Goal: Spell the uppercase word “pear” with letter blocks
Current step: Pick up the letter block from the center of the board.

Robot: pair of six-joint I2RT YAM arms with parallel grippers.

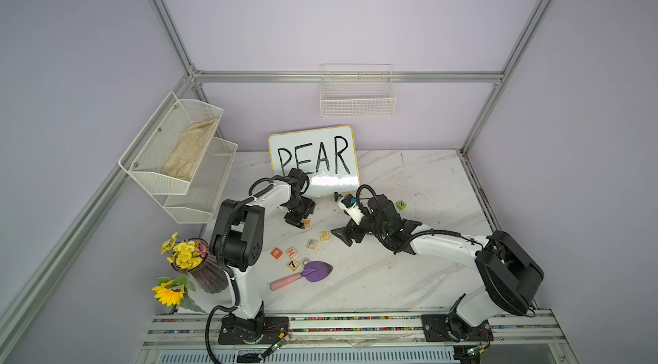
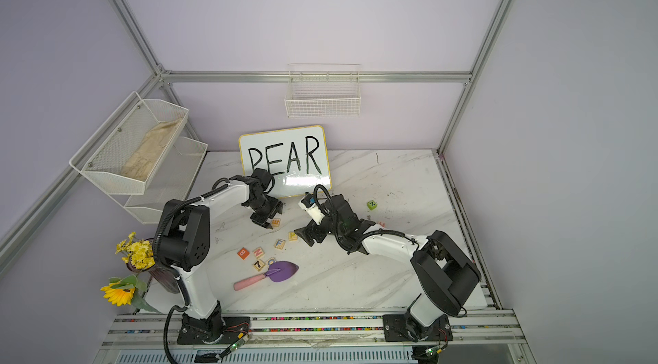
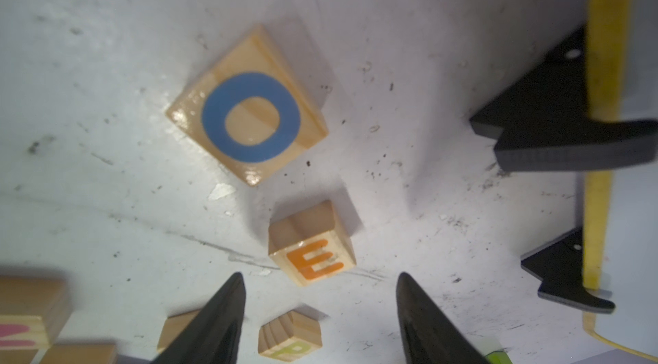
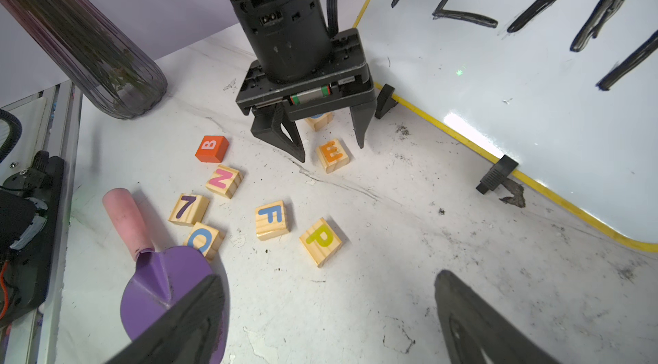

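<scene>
Gleaming grain-striped wooden E cube (image 4: pixel 333 155)

Top views overlook all; close wrist views share E block (image 3: pixel 313 255).

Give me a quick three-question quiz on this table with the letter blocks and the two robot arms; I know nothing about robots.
1. Which block do the jaws of the left gripper straddle?
A) orange E block
B) blue F block
C) pink N block
2. True or false: the right gripper is shut.
3. What word is handwritten on the whiteboard?

Key:
1. A, with a jaw on either side of it.
2. False: its jaws stand wide apart with nothing between them.
3. PEAR
</scene>
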